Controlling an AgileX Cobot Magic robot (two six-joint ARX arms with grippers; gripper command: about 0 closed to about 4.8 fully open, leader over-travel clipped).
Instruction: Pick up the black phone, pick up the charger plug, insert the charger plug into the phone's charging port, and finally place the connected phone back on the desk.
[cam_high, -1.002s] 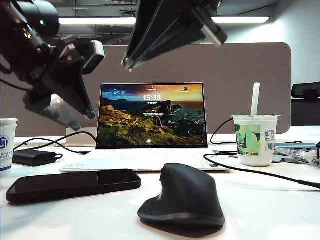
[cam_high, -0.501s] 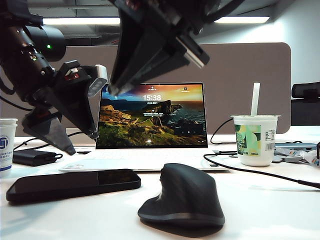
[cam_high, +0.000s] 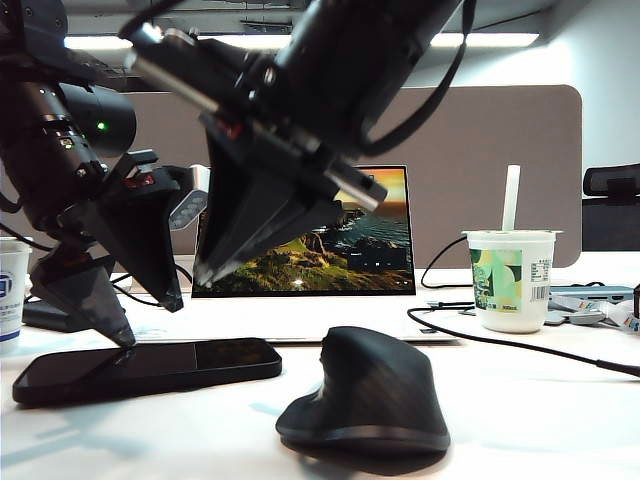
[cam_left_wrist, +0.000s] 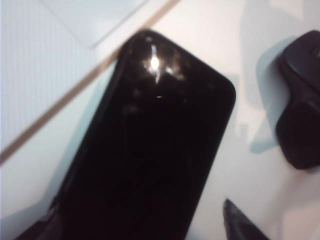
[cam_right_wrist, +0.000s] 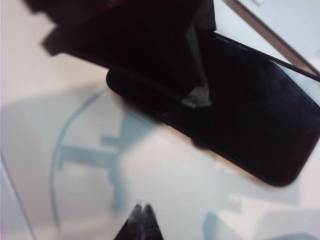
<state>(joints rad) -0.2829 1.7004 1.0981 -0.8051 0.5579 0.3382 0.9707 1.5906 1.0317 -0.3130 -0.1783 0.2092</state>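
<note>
The black phone (cam_high: 150, 368) lies flat on the white desk (cam_high: 540, 420), in front of the laptop. My left gripper (cam_high: 150, 323) hangs just above the phone's left half, open, one finger on either side. In the left wrist view the phone (cam_left_wrist: 150, 150) fills the frame between the fingers of the left gripper (cam_left_wrist: 142, 222). My right gripper (cam_high: 205, 278) is shut and empty, pointing down in front of the laptop screen; its wrist view shows its closed tips (cam_right_wrist: 142, 220) over bare desk near the phone (cam_right_wrist: 260, 125). A thin black cable (cam_high: 520, 345) runs off to the right; I cannot make out the charger plug.
A black mouse (cam_high: 365, 395) sits right of the phone. Behind them stands an open laptop (cam_high: 350, 250). A drink cup with a straw (cam_high: 510, 280) is at the right and a paper cup (cam_high: 10, 290) at the left edge. A grey-brown divider (cam_high: 500, 150) backs the desk.
Both arms have come down. The left gripper opened wider and sank onto the phone's left half. The right gripper dropped from the top of the frame to in front of the laptop screen.
</note>
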